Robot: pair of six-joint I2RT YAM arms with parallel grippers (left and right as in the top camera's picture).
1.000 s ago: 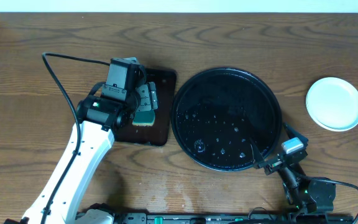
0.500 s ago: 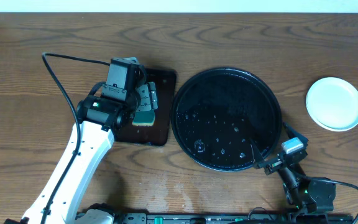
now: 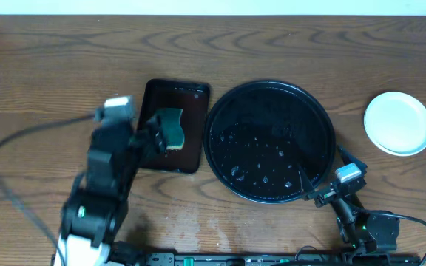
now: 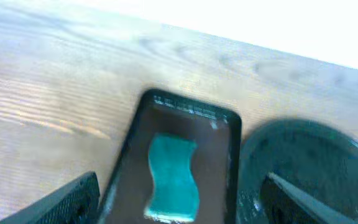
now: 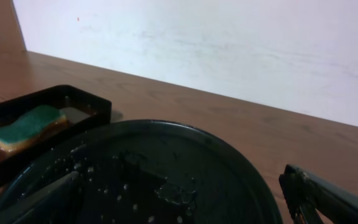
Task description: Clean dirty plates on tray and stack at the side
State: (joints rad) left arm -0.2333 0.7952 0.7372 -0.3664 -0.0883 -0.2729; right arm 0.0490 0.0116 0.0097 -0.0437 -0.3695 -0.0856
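Observation:
The round black tray [image 3: 313, 111] sits mid-table, wet with water drops and with no plate on it; it also shows in the right wrist view [image 5: 229, 162] and the left wrist view [image 4: 328, 143]. A pale round plate [image 3: 398, 123] rests on the wood to the tray's right. My left gripper [image 3: 152, 137] hovers open at the near-left edge of the small rectangular tray, holding nothing [image 4: 180, 182]. My right gripper [image 3: 320, 170] stands open over the round tray's near-right rim, also holding nothing [image 5: 180, 177].
A green sponge [image 3: 171, 127] lies flat in the small dark rectangular tray [image 3: 191, 100], just left of the round tray; it appears in the left wrist view [image 4: 173, 177] and the right wrist view [image 5: 23, 127]. A black cable [image 3: 13, 148] loops left of the left arm.
The left arm has drawn back toward the near-left, away from the rectangular tray, and the sponge now lies uncovered. The right arm has not moved.

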